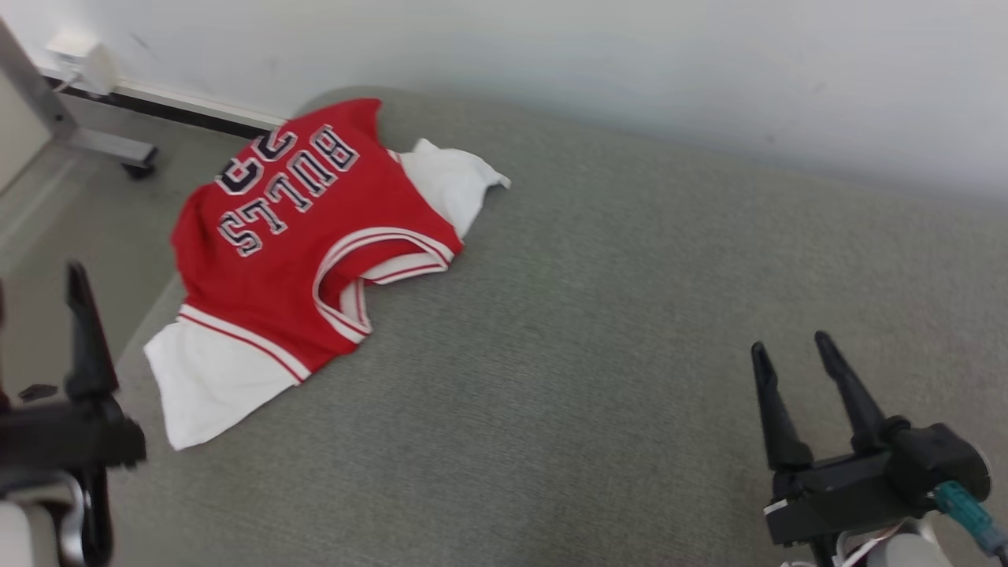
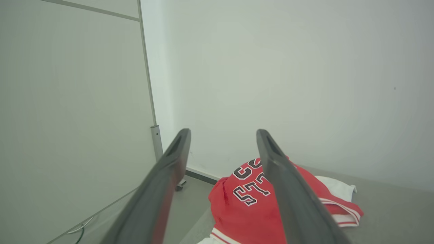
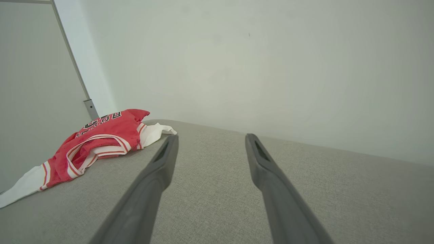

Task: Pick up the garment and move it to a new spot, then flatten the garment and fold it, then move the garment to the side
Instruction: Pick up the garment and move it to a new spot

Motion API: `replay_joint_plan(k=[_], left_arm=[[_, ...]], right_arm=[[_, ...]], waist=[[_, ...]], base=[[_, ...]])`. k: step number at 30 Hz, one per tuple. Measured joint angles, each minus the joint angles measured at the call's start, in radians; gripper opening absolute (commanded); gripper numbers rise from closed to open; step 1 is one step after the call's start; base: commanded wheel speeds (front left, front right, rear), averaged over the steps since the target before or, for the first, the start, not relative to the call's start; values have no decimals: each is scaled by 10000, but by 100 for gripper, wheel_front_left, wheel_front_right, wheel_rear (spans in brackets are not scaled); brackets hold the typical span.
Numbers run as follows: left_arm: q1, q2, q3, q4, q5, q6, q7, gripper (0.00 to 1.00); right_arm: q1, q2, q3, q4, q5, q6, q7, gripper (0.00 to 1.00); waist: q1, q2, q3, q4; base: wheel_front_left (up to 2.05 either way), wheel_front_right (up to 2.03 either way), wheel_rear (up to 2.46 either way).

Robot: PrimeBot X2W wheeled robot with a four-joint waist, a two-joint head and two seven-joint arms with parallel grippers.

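Your left tool (image 2: 222, 133) sits at the lower left of the head view, and one of its dark fingers (image 1: 81, 331) stands nearly upright there. Through its wrist camera you see both fingers spread wide, holding nothing. Your right tool (image 1: 790, 343) is at the lower right, its fingers pointing up and leaning slightly left. Its jaws are spread just as wide and are empty. Neither tool touches anything.

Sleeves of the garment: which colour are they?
The sleeves are white, best seen in the head view.
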Motion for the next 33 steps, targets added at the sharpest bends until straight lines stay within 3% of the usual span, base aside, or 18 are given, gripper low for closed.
replay_joint_plan(k=[15, 25, 33], left_arm=[[-4451, 1969, -293, 2566, -828, -263, 1009, 100], [-5269, 2959, -625, 5022, -1825, -336, 3012, 100], [-5196, 3452, -1732, 6128, -2853, -337, 4600, 100]], right_arm=[[-643, -150, -1045, -771, -293, 2, 0, 100], [-825, -36, -1325, -876, -376, 0, 0, 100], [-827, 40, -1381, -913, -403, 0, 0, 100]], waist=[[2, 1, 2178, -2309], [1, 1, 3015, -3675], [0, 1, 3251, -4176]], base=[[0, 0, 0], [0, 0, 0], [0, 0, 0]])
